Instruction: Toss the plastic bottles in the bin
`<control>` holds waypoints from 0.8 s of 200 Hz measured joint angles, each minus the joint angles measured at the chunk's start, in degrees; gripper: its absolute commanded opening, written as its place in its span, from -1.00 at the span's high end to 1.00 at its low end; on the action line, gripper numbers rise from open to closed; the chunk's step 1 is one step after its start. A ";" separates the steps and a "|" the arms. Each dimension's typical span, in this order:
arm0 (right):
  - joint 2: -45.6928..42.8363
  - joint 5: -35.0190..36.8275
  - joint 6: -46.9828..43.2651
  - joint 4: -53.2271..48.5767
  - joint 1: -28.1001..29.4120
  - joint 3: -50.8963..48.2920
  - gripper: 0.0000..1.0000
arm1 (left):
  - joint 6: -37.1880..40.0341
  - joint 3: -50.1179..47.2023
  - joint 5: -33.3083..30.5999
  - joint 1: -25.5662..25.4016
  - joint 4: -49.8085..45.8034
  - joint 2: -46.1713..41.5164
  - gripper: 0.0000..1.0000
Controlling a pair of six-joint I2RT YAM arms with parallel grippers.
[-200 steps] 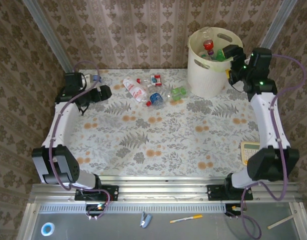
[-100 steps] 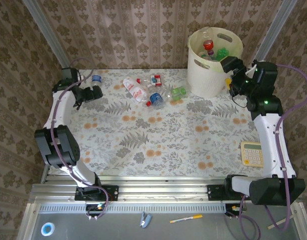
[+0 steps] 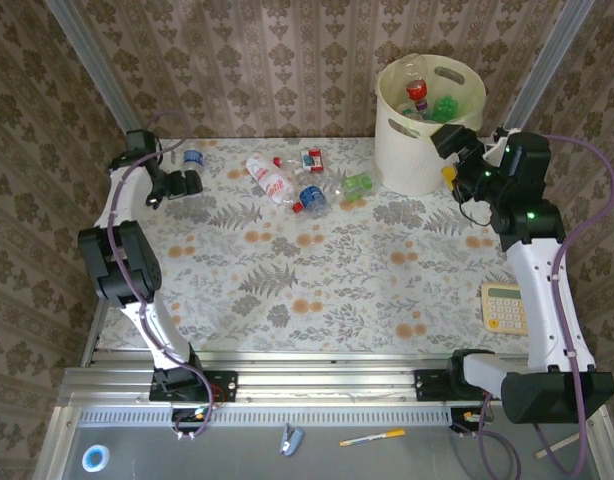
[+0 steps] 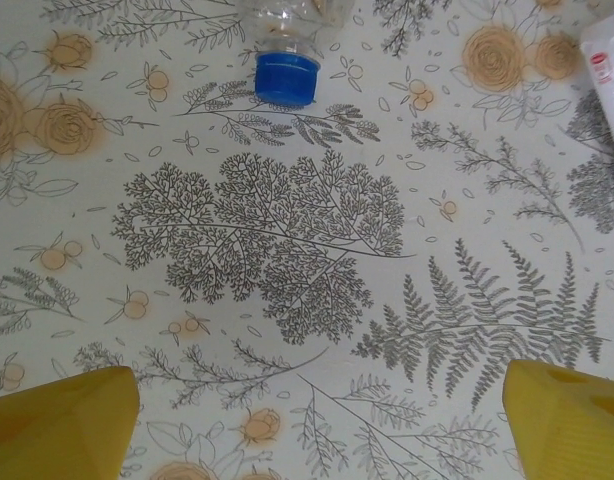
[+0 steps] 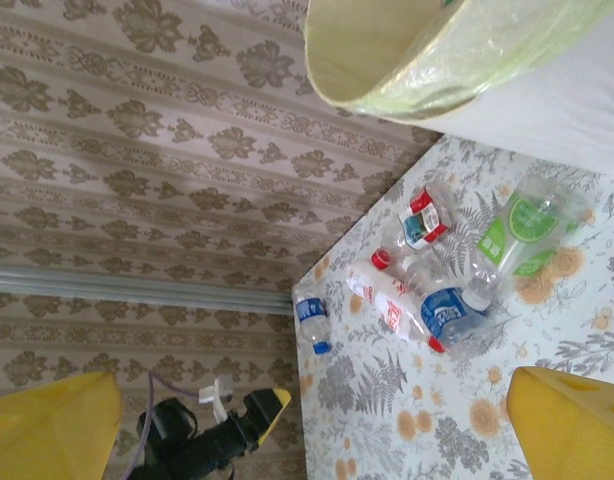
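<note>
A small blue-labelled plastic bottle [image 3: 194,158] lies in the far left corner; its blue cap [image 4: 285,76] shows at the top of the left wrist view. My left gripper [image 3: 192,184] hovers just in front of it, open [image 4: 317,400] over bare cloth with nothing between the fingers. Several more bottles [image 3: 292,180] lie in a cluster at the back centre, with red, blue and green labels [image 5: 449,312]. The cream bin [image 3: 427,140] stands at the back right with bottles [image 3: 417,90] inside. My right gripper [image 3: 449,142] is open [image 5: 315,390] and empty beside the bin's right side.
A pale yellow calculator [image 3: 502,305] lies near the table's right edge. Patterned walls close in the table at the back and sides. The floral cloth [image 3: 317,270] covers the middle and front of the table. The bin's lined rim [image 5: 427,60] hangs close above the right wrist camera.
The right gripper has moved toward the table's front from over the bin's rim to its side. The left arm has swung toward the far left corner, its gripper shifting slightly left.
</note>
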 measured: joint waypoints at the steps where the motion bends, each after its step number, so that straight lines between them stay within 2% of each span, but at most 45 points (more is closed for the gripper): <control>1: 0.00 -0.02 -0.11 -0.09 0.11 0.00 -1.00 | 0.04 0.04 0.02 0.02 0.02 0.11 -0.83; 52: -0.35 -0.61 -2.19 -2.80 4.81 -0.26 -1.00 | 0.90 3.48 2.19 0.66 2.10 5.97 -0.66; 78: -0.35 -0.59 -2.27 -3.34 7.08 -0.28 -1.00 | 0.96 6.19 3.21 0.81 3.23 8.98 -0.50; 160: 3.52 -0.55 -2.36 -4.31 12.02 3.74 -1.00 | 0.33 14.08 3.56 1.20 5.62 18.58 -0.41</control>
